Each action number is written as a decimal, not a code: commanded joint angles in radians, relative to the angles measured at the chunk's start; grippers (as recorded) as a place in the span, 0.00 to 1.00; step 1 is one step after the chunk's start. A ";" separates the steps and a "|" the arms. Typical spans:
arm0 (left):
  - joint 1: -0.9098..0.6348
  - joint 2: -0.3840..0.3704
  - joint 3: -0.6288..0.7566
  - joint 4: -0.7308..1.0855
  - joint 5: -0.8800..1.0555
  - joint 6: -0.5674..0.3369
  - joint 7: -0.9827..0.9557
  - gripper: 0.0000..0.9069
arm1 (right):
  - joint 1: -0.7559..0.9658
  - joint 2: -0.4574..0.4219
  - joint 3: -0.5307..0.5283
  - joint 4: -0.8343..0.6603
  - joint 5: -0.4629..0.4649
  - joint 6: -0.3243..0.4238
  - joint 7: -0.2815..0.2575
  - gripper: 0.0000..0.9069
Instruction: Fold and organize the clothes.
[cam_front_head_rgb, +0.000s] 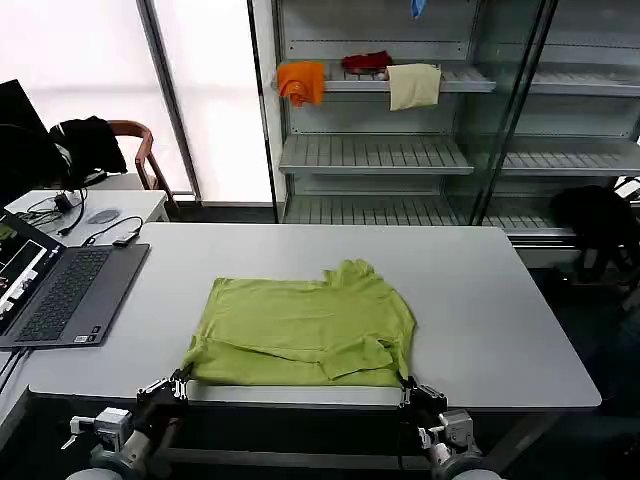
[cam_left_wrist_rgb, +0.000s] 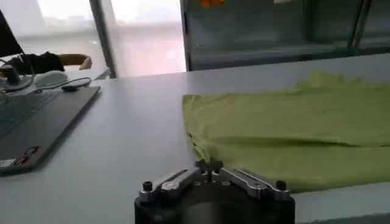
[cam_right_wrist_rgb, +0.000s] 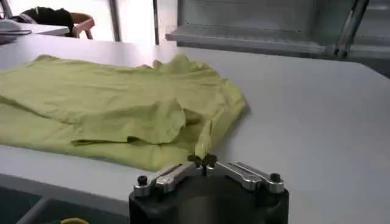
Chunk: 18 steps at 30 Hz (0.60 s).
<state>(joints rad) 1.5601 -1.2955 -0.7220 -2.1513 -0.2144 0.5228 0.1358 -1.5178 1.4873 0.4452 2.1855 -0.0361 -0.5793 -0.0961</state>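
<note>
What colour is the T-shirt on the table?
Plain lime green T-shirt; head view shows it best.

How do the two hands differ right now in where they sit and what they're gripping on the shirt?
The left hand sits at the shirt's near left corner, the right hand at its near right corner. The left hand pinches a flat, smooth edge; the right hand pinches a thin strip beside bunched, overlapping folds. Both are shut on the cloth, low at the table's front edge.

Matt cotton T-shirt (cam_front_head_rgb: 300, 330) — creased, smooth grey table (cam_front_head_rgb: 500, 300)
</note>
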 joint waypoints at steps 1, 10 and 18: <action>0.020 -0.002 -0.008 -0.014 -0.013 -0.013 -0.030 1.00 | -0.002 0.010 0.006 0.018 0.010 0.001 0.023 1.00; -0.080 -0.019 -0.078 -0.023 -0.018 -0.009 -0.047 1.00 | 0.139 0.024 0.033 0.022 -0.003 0.000 0.041 1.00; -0.234 -0.011 -0.052 0.070 -0.031 0.004 -0.030 1.00 | 0.343 0.036 -0.005 -0.123 0.009 -0.005 0.011 1.00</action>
<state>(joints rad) 1.4498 -1.3061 -0.7700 -2.1396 -0.2401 0.5212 0.1080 -1.3392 1.5190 0.4492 2.1523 -0.0375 -0.5844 -0.0737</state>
